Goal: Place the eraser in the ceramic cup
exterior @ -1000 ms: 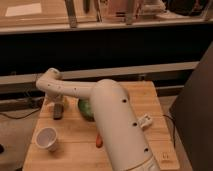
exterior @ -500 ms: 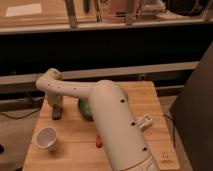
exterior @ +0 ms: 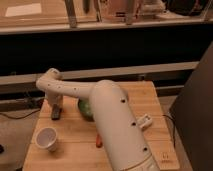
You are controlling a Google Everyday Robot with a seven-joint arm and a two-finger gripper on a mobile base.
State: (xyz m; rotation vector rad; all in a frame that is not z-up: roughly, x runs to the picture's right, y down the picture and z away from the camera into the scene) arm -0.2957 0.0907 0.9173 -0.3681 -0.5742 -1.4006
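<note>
The ceramic cup (exterior: 47,138) is small, white and upright at the front left of the wooden table (exterior: 145,100). My white arm reaches from the lower right across the table, bends at the far left and points down. My gripper (exterior: 56,111) is at the table's left side, behind the cup. The eraser (exterior: 56,115), a small dark block, is right at the gripper's tip, low over or on the table. I cannot tell whether it is held. It is apart from the cup, about a cup's width behind it.
A green bowl (exterior: 85,108) sits mid-table, partly hidden by my arm. A small orange-red object (exterior: 98,141) lies in front of it by the arm. A cream-white block (exterior: 144,121) lies to the right. The table's left and front edges are close to the cup.
The gripper's tip with the dark block has edged slightly down and to the left. The cup and bowl have not moved.
</note>
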